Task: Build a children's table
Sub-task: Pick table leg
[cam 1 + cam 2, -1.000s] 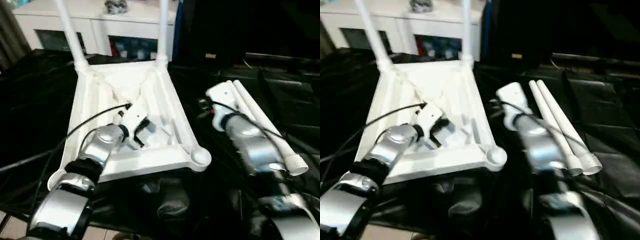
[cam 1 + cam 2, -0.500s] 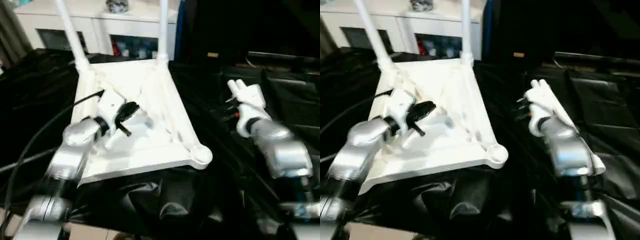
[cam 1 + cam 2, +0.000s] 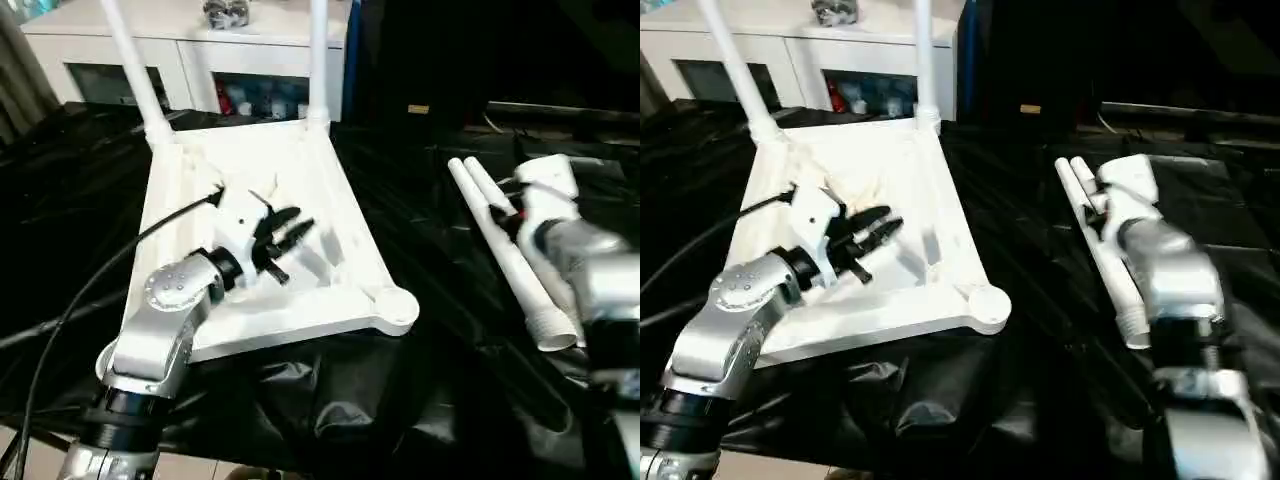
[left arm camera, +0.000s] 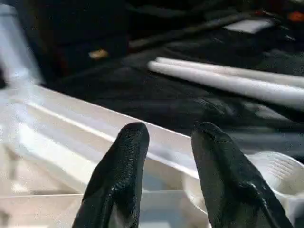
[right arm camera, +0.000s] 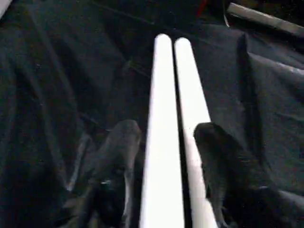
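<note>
**Two legs in, two waiting on the cloth**

The children's table top [image 3: 250, 170] lies ribbed side up on the black cloth [image 3: 400, 400], presumably so its corner sockets face upward; two legs [image 3: 130, 60] already stand in the far corners, their upper ends cut off. The left gripper [image 3: 285, 232] hovers over the ribs, fingers [image 4: 118, 175] parted and empty. The near socket [image 3: 397, 306] stands vacant. Rightward, two loose legs [image 5: 173, 118] lie touching side by side; the right gripper [image 5: 164, 137] straddles them, fingers apart, contact unclear.
</note>
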You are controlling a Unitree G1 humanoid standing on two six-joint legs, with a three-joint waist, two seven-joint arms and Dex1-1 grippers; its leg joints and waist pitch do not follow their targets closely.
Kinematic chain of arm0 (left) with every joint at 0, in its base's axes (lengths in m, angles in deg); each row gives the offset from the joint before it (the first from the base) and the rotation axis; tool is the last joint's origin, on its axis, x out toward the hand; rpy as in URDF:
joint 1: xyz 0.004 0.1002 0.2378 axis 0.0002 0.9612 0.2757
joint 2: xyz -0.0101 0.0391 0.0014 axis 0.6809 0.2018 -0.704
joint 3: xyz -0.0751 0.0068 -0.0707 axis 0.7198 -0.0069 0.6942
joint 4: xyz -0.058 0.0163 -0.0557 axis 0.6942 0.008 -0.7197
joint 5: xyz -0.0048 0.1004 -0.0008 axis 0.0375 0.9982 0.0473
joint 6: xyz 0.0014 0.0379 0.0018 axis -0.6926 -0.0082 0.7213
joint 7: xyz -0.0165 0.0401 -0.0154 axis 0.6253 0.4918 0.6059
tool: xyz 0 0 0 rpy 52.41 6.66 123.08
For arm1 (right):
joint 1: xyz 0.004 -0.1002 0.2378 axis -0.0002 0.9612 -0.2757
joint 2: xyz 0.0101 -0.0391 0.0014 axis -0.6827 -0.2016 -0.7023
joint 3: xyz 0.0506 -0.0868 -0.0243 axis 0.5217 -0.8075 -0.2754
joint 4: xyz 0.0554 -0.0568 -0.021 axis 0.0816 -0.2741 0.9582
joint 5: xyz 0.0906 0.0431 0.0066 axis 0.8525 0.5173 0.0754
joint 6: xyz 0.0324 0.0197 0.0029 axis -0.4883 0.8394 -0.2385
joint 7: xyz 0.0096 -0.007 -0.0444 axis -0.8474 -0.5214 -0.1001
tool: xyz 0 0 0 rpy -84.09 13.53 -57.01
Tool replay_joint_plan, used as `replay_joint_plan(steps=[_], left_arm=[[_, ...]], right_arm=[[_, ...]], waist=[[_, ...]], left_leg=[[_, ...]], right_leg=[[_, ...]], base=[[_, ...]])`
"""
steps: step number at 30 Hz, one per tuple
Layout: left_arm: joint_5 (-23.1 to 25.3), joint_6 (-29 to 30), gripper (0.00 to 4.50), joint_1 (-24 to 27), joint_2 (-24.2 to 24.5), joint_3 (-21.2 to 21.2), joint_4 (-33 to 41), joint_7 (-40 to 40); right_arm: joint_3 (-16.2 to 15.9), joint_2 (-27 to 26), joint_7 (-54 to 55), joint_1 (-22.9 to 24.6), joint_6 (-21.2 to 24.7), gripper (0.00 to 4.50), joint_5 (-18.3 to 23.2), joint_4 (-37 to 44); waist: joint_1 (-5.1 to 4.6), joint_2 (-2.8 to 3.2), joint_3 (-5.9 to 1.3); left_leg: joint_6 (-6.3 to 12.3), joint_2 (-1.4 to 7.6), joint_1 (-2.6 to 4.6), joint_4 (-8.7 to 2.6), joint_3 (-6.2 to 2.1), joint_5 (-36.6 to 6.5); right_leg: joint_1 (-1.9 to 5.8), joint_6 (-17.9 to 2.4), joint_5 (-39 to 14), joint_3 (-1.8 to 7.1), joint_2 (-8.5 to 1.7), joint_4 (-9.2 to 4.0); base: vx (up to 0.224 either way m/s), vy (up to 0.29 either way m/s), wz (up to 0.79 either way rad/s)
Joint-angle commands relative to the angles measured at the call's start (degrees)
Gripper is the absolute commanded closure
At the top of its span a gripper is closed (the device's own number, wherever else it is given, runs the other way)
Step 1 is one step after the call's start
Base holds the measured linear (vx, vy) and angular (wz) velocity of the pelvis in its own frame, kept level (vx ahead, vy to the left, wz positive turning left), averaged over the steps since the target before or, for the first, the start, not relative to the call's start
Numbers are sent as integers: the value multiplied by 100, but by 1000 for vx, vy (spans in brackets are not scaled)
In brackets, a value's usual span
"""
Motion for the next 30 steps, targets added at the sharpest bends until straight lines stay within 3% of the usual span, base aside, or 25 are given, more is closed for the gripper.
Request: replay_joint_plan(steps=[1, 4, 6, 9, 14, 19, 24, 30], left_arm=[[-89, 287, 236, 91, 145, -115, 279, -223], [-139, 428, 223, 188, 404, -263, 583, -547], [-135, 486, 192, 200, 447, -286, 640, -561], [-138, 573, 190, 245, 569, -364, 795, -632], [-367, 913, 190, 449, 889, -513, 1223, -992], [-366, 917, 190, 466, 876, -533, 1246, -993], [-463, 1040, 190, 484, 988, -587, 1329, -1101], [-631, 1176, 190, 437, 1117, -633, 1388, -1363]], right_arm=[[97, 79, 7, -81, 72, 201, 63, -162], [49, 206, -221, -112, 87, 191, 131, -465], [-48, 255, -326, -119, 37, 159, 82, -548], [-180, 340, -414, -234, 127, 155, -12, -836], [-480, 480, -882, -651, 714, 147, -20, -1628], [-578, 490, -1149, -738, 936, 147, 10, -1804], [-780, 488, -1332, -909, 1116, 147, -5, -2270], [-686, 448, -1414, -965, 1194, 147, 83, -2649]], waist=[[7, -50, -435], [-6, -92, -430], [-3, -67, -423], [5, -85, -418], [-16, -102, -403], [-1, -137, -406], [6, -119, -412], [39, -99, -421]], left_leg=[[92, 303, 130, -314, -173, -956], [121, 301, 120, -311, -165, -959], [109, 304, 138, -306, -164, -1031], [83, 305, 143, -305, -173, -1088], [98, 296, 123, -289, -164, -1074], [83, 306, 127, -281, -150, -1052], [49, 305, 120, -275, -156, -1058], [28, 306, 114, -265, -151, -1022]], right_leg=[[254, -1059, -1214, 298, -480, -440], [266, -1077, -1282, 290, -477, -441], [250, -1060, -1416, 291, -477, -451], [255, -1015, -1655, 286, -494, -466], [251, -1063, -1744, 280, -477, -458], [240, -1001, -1738, 284, -465, -461], [236, -1046, -1746, 281, -477, -447], [243, -1102, -1605, 281, -470, -428]], base=[[0, 0, 0], [0, 0, 0], [0, 0, 0], [0, 0, 0], [0, 0, 0], [0, 0, 0], [0, 0, 0], [0, 0, 0]])
